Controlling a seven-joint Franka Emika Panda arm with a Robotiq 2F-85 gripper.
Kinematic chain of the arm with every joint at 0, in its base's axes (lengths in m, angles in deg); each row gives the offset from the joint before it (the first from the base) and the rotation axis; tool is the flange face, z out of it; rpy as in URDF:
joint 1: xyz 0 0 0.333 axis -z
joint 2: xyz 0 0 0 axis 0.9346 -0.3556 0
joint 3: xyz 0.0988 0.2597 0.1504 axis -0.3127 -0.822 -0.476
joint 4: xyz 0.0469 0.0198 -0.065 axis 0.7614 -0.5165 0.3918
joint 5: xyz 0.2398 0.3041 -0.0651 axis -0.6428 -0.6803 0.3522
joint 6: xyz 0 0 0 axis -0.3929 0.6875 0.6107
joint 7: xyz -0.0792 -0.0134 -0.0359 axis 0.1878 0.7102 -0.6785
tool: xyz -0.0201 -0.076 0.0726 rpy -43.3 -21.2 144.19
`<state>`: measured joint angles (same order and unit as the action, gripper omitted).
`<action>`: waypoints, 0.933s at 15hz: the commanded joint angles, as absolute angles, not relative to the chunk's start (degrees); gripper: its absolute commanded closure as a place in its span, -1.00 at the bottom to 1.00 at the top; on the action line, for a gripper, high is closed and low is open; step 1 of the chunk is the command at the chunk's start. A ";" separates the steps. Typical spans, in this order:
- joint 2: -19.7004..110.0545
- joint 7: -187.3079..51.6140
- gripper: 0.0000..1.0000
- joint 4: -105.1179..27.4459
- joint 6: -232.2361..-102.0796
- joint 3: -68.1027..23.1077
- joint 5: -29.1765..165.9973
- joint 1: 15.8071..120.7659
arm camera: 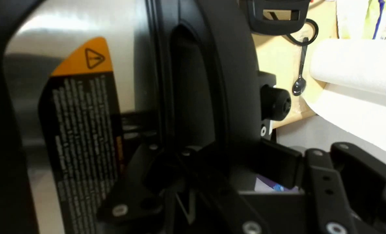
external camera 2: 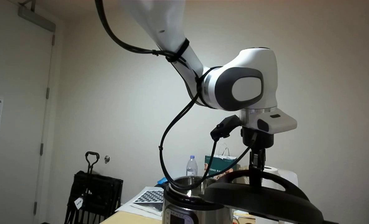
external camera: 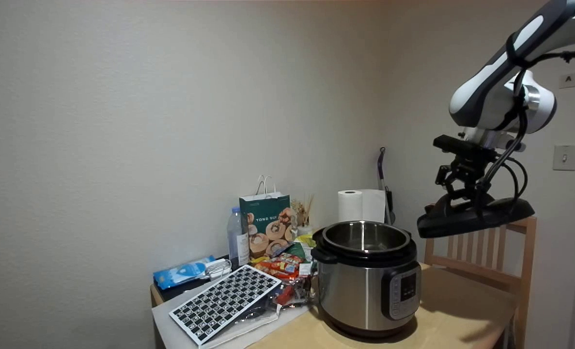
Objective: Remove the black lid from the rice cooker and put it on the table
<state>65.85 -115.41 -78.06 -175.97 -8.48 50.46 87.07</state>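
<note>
1. Wrist view: the gripper (arm camera: 233, 159) grasps the arched handle (arm camera: 235, 84) of the black lid (arm camera: 127, 84), a finger to either side. The handle runs down the picture, its lower part leaning to the right. A warning label (arm camera: 82, 123) lies on the lid's steel-faced part, left of the handle. A black spoon (arm camera: 300, 74) rests on the table (arm camera: 279, 53).
2. Nearly edge-on in an exterior view, the lid (external camera: 476, 218) hangs in the air to the right of the rice cooker (external camera: 355, 291), apart from it. Its domed side points up and its underside down; the long outline slopes, left end lower. The cooker stands upright on the table, its control panel (external camera: 406, 293) turned to the right. A chair (external camera: 481, 273) stands behind.
3. Reaching down in an exterior view, the robot arm (external camera 2: 249, 81) carries the lid. The lid's long axis slants from upper left to lower right, overlapping the cooker in the picture.
</note>
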 commanded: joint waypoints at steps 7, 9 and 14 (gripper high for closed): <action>58.23 -119.46 0.97 -76.59 -177.36 -8.20 50.13 87.48; 55.46 -119.93 0.97 -76.53 -177.48 -7.57 49.34 87.40; 52.54 -118.58 0.88 -77.38 -176.97 -6.83 49.99 86.87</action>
